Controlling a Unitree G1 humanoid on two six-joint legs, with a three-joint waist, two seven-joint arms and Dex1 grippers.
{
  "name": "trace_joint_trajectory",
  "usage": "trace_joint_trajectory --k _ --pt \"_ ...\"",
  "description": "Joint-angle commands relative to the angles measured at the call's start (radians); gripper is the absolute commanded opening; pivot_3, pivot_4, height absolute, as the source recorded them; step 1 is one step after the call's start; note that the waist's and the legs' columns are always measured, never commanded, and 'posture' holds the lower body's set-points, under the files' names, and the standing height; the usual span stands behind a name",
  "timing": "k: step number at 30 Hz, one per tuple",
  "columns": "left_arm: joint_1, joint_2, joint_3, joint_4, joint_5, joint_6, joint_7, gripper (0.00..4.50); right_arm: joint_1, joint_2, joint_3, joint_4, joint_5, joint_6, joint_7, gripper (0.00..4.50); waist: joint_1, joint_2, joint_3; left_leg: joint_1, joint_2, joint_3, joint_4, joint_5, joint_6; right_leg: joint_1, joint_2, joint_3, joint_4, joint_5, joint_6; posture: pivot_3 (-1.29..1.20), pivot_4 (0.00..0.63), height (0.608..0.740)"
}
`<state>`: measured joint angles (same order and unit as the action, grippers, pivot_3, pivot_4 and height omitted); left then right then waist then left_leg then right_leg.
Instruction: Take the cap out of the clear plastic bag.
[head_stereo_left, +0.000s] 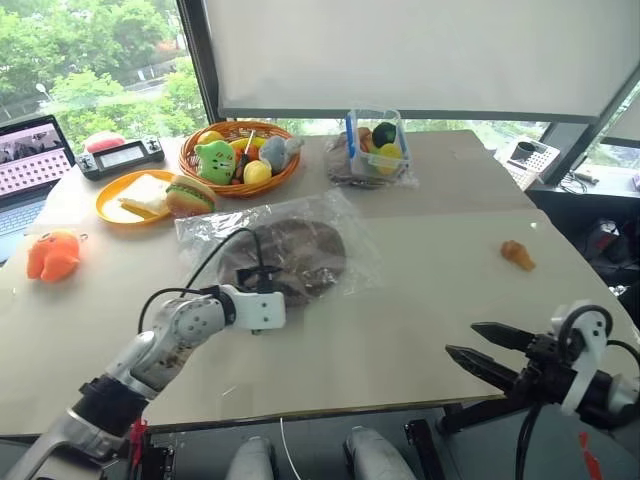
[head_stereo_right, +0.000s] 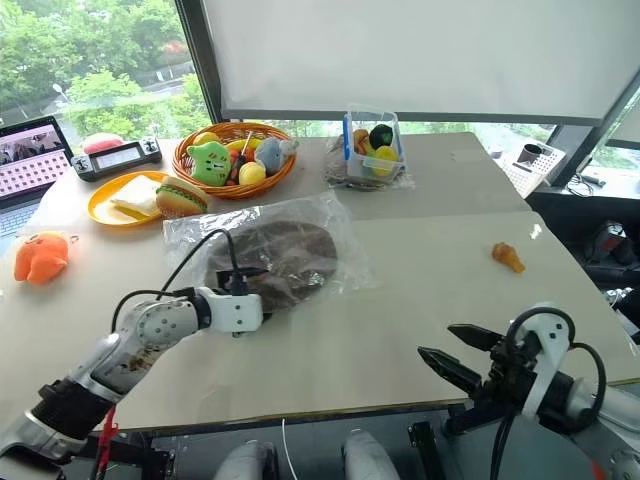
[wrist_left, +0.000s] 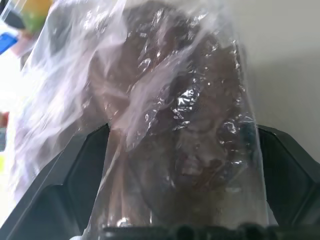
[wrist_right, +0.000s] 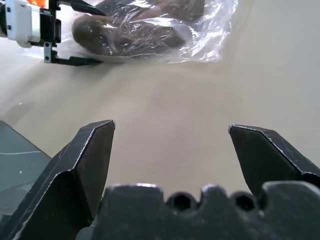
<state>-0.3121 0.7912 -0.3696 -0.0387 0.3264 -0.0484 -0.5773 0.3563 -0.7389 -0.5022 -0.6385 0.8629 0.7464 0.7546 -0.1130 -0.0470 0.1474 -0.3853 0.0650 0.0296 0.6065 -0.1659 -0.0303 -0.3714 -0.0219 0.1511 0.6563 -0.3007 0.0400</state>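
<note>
The dark brown cap (head_stereo_left: 300, 255) lies flat inside the clear plastic bag (head_stereo_left: 210, 232) at the middle of the table. My left gripper (head_stereo_left: 278, 285) is open at the bag's near end. Its two black fingers (wrist_left: 60, 180) stand wide on either side of the bag and the cap (wrist_left: 190, 125). The right wrist view shows that same gripper reaching around the bag's end (wrist_right: 150, 30). My right gripper (head_stereo_left: 462, 340) is open with nothing between its fingers. It hovers over the table's near right edge, well apart from the bag.
Behind the bag are an orange basket (head_stereo_left: 290, 172) of plush toys, a yellow plate (head_stereo_left: 115, 208) with a toy hamburger (head_stereo_left: 190, 195), and a clear box of fruit (head_stereo_left: 377, 145). An orange plush (head_stereo_left: 52, 255) and a laptop (head_stereo_left: 30, 165) sit left. A small orange toy (head_stereo_left: 517, 254) lies right.
</note>
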Motion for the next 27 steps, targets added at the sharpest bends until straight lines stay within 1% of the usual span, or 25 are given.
trace_joint_trajectory --k 1,2,4,5,6,8,9,10,11,13,16,19,22,27 --pt "0.087 -0.019 0.017 0.002 -0.086 0.059 -0.096 4.50 -0.027 -0.005 0.023 0.000 -0.015 -0.030 0.006 4.43 -0.004 0.001 -0.001 0.000 0.000 0.000 0.000 0.000 0.000 0.000 -0.001 0.000 0.000 0.000 0.000 0.00 0.150 0.740" --pt "0.116 -0.065 0.027 -0.085 -0.209 0.130 -0.143 4.50 -0.032 -0.005 0.030 0.002 -0.019 -0.032 0.005 4.43 -0.005 0.002 -0.001 0.000 0.000 0.000 0.000 0.000 0.000 0.000 -0.002 0.000 0.000 0.000 0.000 0.00 0.150 0.740" --pt "0.138 -0.152 0.051 -0.208 -0.386 0.237 -0.193 4.50 -0.040 -0.007 0.036 0.007 -0.022 -0.032 0.007 4.43 -0.003 0.008 -0.004 -0.005 0.000 0.002 0.000 0.000 0.000 0.001 -0.004 0.000 -0.001 0.000 0.000 0.00 0.150 0.740" --pt "0.137 -0.183 0.062 -0.239 -0.428 0.272 -0.199 4.50 -0.044 -0.008 0.036 0.009 -0.023 -0.031 0.008 4.43 0.007 0.010 -0.005 -0.006 0.000 0.003 0.000 0.000 0.000 0.000 -0.004 0.000 -0.001 0.000 0.000 0.00 0.150 0.740" --pt "0.116 -0.215 0.077 -0.237 -0.443 0.295 -0.191 4.50 -0.046 -0.012 0.034 0.012 -0.022 -0.029 0.011 4.43 0.020 0.010 -0.006 -0.012 -0.002 0.004 0.001 0.001 0.001 -0.002 -0.006 -0.001 -0.002 -0.002 0.003 0.00 0.150 0.740" --pt "0.084 -0.251 0.095 -0.225 -0.461 0.306 -0.199 4.50 -0.046 -0.020 0.027 0.013 -0.020 -0.026 0.018 4.43 0.038 0.008 -0.004 -0.030 -0.006 0.003 0.004 0.002 0.004 -0.016 -0.007 -0.002 -0.002 0.001 0.013 0.00 0.150 0.740" --pt "0.073 -0.261 0.098 -0.220 -0.468 0.299 -0.209 4.50 -0.045 -0.023 0.023 0.013 -0.019 -0.024 0.022 4.43 0.049 0.008 -0.004 -0.035 -0.007 0.002 0.006 0.002 0.004 -0.020 -0.006 -0.003 -0.002 0.001 0.013 0.00 0.150 0.740" --pt "0.058 -0.275 0.086 -0.206 -0.469 0.283 -0.219 4.50 -0.045 -0.026 0.019 0.014 -0.019 -0.022 0.026 4.43 0.060 0.008 -0.004 -0.041 -0.007 0.000 0.007 0.002 0.004 -0.025 -0.005 -0.005 -0.002 0.003 0.012 0.00 0.150 0.740" --pt "0.047 -0.285 0.076 -0.195 -0.468 0.273 -0.225 4.50 -0.044 -0.029 0.016 0.016 -0.018 -0.022 0.028 4.43 0.069 0.008 -0.004 -0.044 -0.008 -0.003 0.008 0.002 0.005 -0.027 -0.005 -0.006 -0.001 0.005 0.009 0.00 0.150 0.740" --pt "0.010 -0.330 0.059 -0.158 -0.455 0.265 -0.209 4.50 -0.046 -0.040 0.017 0.019 -0.025 -0.022 0.029 4.43 0.082 0.008 -0.004 -0.046 -0.010 -0.004 0.007 0.001 0.005 -0.028 -0.006 -0.006 -0.001 0.005 0.008 0.00 0.150 0.740" --pt "-0.025 -0.383 0.047 -0.121 -0.437 0.244 -0.198 4.50 -0.051 -0.049 0.011 0.019 -0.016 -0.017 0.027 4.43 0.092 0.008 -0.004 -0.046 -0.013 -0.005 0.010 0.001 0.005 -0.025 -0.008 -0.006 -0.002 0.004 0.011 0.00 0.150 0.740" --pt "-0.041 -0.402 0.039 -0.123 -0.422 0.239 -0.192 4.50 -0.051 -0.052 0.007 0.021 -0.013 -0.015 0.027 4.43 0.091 0.008 -0.004 -0.045 -0.014 -0.007 0.013 0.001 0.006 -0.021 -0.009 -0.006 -0.006 0.003 0.017 0.00 0.150 0.740" --pt "-0.069 -0.411 0.019 -0.121 -0.385 0.222 -0.186 4.50 -0.046 -0.054 0.001 0.026 -0.019 -0.018 0.030 4.43 0.092 0.008 -0.003 -0.045 -0.014 -0.008 0.017 0.002 0.006 -0.018 -0.008 -0.007 -0.007 0.004 0.020 0.00 0.150 0.740" --pt "-0.154 -0.465 -0.063 -0.051 -0.273 0.204 -0.154 4.50 -0.047 -0.046 -0.008 0.034 -0.017 -0.022 0.027 4.43 0.098 0.008 -0.004 -0.045 -0.015 -0.010 0.020 0.002 0.007 -0.015 -0.008 -0.007 -0.008 0.005 0.021 0.00 0.150 0.740"
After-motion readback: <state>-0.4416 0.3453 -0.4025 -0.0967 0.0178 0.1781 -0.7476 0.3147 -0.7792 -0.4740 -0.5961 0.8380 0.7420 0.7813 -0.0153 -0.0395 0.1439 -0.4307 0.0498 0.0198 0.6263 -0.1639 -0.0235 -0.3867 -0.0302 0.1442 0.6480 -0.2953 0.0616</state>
